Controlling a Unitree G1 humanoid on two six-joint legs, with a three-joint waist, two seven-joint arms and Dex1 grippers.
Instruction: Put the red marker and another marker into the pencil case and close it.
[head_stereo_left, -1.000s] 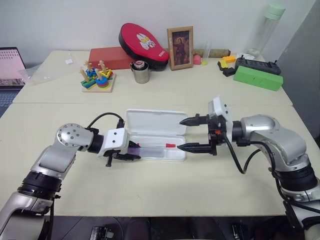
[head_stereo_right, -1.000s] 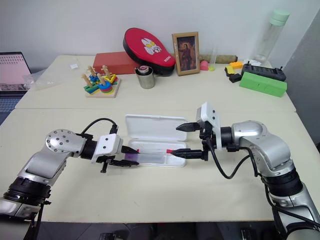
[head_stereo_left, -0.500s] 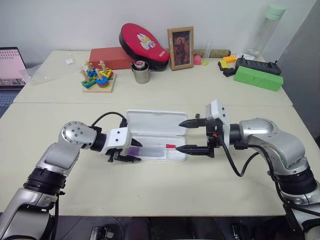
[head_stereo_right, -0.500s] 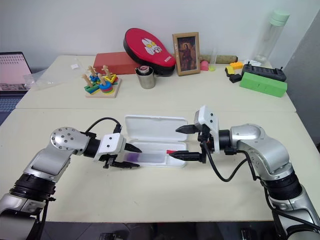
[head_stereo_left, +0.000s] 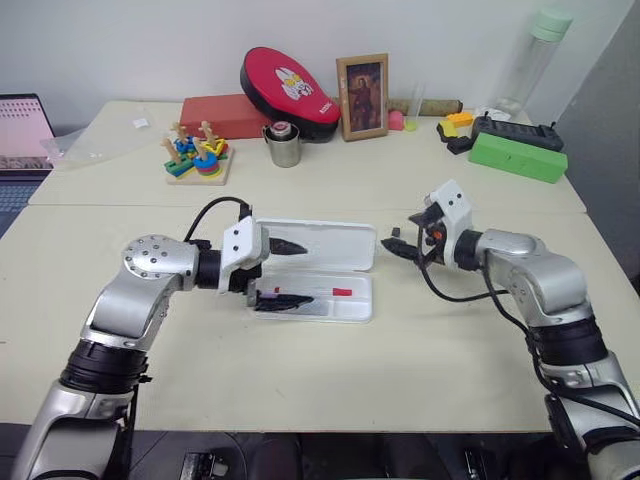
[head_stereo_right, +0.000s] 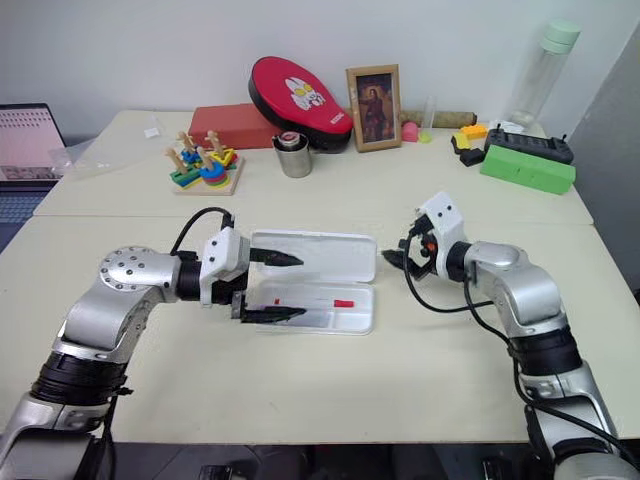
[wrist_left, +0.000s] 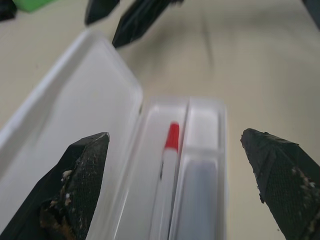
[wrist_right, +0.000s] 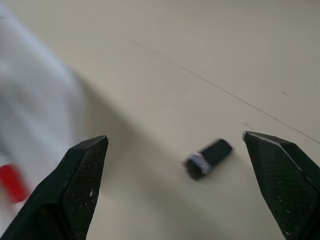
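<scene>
I see the pencil case (head_stereo_left: 318, 262) lying open on the tabletop (head_stereo_left: 330, 370), the red marker (wrist_left: 167, 165) in its tray. My left gripper (head_stereo_left: 285, 273) sits at the case's nine o'clock end, fingers (wrist_left: 75, 185) spread wide and empty, straddling the tray. My right gripper (head_stereo_left: 400, 244) hovers just off the lid's three o'clock end, fingers (wrist_right: 70, 190) wide apart, holding nothing.

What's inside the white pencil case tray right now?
In the flat white plastic pencil case, lid open, lies the slim white marker with the red cap. In the compartment beside it lies a pale lilac shape, likely the thick marker. The open left gripper covers the tray's left end.
</scene>
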